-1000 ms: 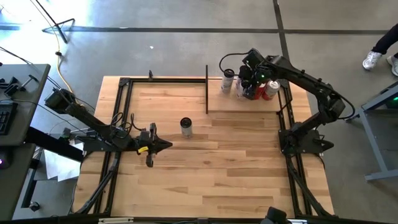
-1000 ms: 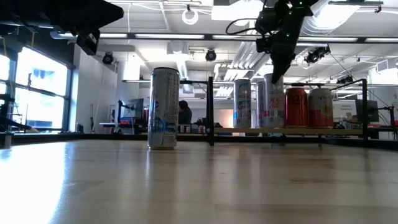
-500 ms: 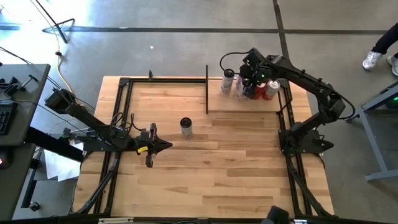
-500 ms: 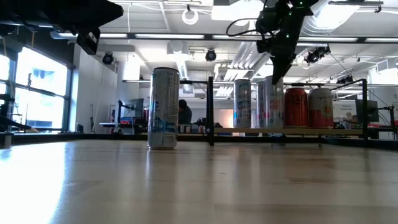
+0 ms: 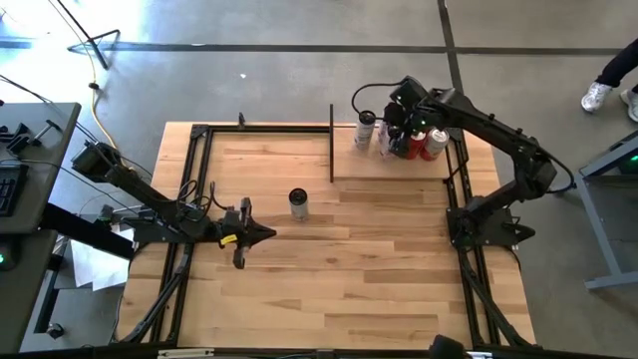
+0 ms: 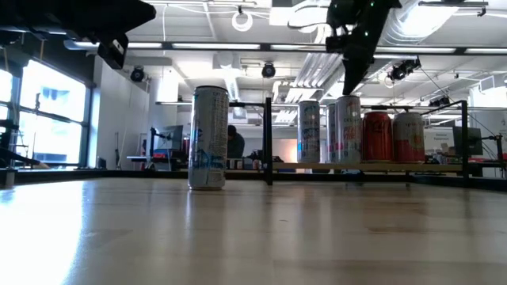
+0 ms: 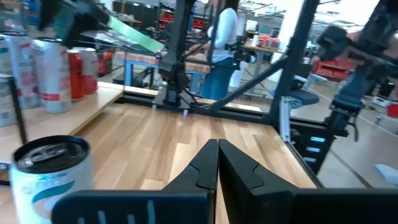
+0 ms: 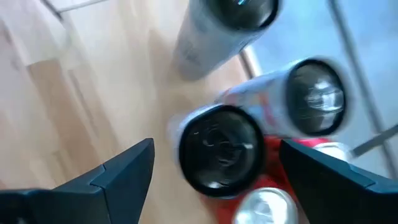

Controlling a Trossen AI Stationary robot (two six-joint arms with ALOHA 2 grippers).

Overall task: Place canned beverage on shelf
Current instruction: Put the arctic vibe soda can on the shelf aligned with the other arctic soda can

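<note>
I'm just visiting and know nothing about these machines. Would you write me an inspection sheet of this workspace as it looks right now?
Surface: planked wooden table, bare in front.
Job's things: shelf at the far right corner carries several upright cans; one tall can stands alone on the table.
Clutter: nothing seen.
Grippers: right gripper open above the shelf cans, holding nothing; left gripper shut, empty, waiting at the table's left.
Cables: black cable looped by the right arm; yellow cord on the floor.
Surroundings: person's shoes at the right edge; a person beyond the table.
</note>
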